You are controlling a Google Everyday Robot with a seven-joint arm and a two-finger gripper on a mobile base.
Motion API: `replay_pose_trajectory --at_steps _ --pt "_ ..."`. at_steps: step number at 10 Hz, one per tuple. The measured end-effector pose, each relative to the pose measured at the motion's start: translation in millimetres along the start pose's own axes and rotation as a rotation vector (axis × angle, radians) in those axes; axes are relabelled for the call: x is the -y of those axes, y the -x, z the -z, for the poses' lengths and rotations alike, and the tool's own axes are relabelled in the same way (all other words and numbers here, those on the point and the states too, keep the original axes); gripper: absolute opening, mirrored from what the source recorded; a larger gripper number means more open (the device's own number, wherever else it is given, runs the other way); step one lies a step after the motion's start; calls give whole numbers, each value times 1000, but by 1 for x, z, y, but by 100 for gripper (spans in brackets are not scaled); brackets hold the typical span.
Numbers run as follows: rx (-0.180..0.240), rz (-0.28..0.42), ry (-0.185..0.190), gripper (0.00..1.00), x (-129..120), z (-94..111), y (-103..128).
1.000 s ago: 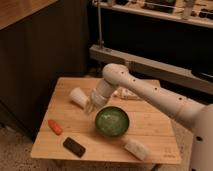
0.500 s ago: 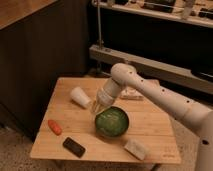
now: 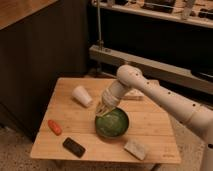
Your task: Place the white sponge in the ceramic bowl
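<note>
- The wooden table (image 3: 150, 122) fills the middle of the view. Its widest bare wood lies at 3 o'clock from the bowl and runs to the right edge.
- The arm (image 3: 155, 92) enters from 4 o'clock, rises to a rounded joint above the far part of the table, then bends down steeply toward 7 o'clock.
- The ceramic bowl (image 3: 114, 125) stands a little in front of the table's centre. Only its glossy green inside shows.
- The gripper (image 3: 103, 111) hangs over the bowl's rim at 10 o'clock and points down. It is partly open, but it is not possible to tell if it pinches anything.
- The white cup (image 3: 81, 95) lies on its side at 10 o'clock from the bowl, apart from it and near the gripper.
- The white sponge (image 3: 135, 148) lies on the table at 5 o'clock from the bowl, just beside it and near the front edge.
- The black slab (image 3: 74, 147) lies flat at 8 o'clock, also near the front edge.
- The orange object (image 3: 54, 127) lies at 9 o'clock, near the left edge and well apart from the bowl.
</note>
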Motion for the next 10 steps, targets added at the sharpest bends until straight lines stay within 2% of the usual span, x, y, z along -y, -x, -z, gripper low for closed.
replay_pose_trajectory --at_steps 3,6,9,10 --pt "3 -13 -2 31 -1 0 -4" --pt "6 -17 2 51 -3 -1 -6" --pt "6 -19 1 54 -3 -1 -7" --pt "5 -16 6 63 -2 0 -7"
